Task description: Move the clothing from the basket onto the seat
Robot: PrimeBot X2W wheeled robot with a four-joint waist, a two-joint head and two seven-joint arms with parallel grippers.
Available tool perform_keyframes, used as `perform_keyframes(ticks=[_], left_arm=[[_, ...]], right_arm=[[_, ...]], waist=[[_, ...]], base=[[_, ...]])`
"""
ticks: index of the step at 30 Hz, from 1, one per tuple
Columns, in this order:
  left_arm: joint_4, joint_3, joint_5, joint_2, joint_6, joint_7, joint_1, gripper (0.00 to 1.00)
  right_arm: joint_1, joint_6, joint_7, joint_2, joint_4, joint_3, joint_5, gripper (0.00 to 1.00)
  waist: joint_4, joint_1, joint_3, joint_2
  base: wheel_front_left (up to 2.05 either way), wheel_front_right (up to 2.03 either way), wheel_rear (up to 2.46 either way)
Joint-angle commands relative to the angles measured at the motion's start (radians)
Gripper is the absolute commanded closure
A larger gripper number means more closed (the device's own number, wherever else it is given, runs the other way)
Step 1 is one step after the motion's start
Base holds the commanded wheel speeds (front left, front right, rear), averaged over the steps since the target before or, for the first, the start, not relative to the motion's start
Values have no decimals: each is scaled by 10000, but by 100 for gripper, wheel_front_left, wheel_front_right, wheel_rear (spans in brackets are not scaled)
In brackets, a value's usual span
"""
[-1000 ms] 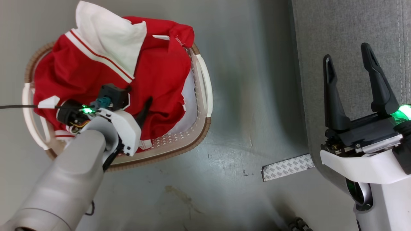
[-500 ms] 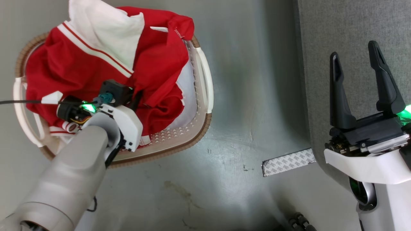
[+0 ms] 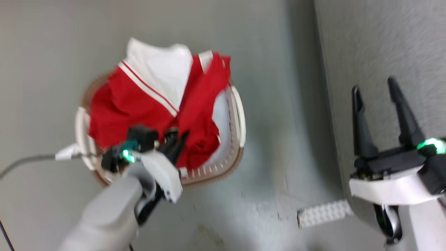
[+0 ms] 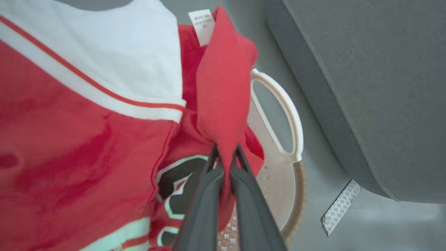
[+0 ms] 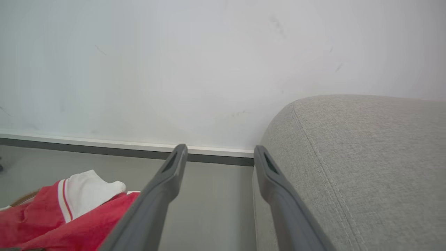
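Red clothing [image 4: 223, 94] over the basket [image 4: 294, 139] is clamped in left gripper [image 4: 224, 150] jaws; right gripper [image 3: 373, 85] jaws gape empty. Next: lift toward the seat [image 4: 366, 87].

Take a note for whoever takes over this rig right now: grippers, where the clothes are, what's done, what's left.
Left gripper: shut on a fold of the red clothing in the basket.
Right gripper: open, empty, by the seat edge.
Done: clothing gripped; none on the seat.
Left: lift it out, carry it to the seat, release, then check the basket for more.
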Motion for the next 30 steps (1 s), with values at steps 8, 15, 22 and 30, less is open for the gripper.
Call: perform_keyframes(ticks=[8,15,22,30], left_arm=[[-1707,740,-501,254,15,-7,2059,100],[-2959,1504,-596,411,291,-6,3295,100],[-4262,1750,-799,762,844,67,4385,100],[-5998,2069,-1116,1454,1592,418,5174,100]], right_arm=[[1382,-21,4,-22,812,13,67,0],[2437,-21,4,-22,1314,44,-96,0],[3577,-21,4,-19,1723,163,-181,0],[4225,-21,4,-19,1757,337,8,0]], waist=[[797,0,-3892,0],[987,0,-5716,0],[1002,0,-7322,0],[769,0,-8088,0]], base=[[0,0,0],[0,0,0],[0,0,0],[0,0,0]])
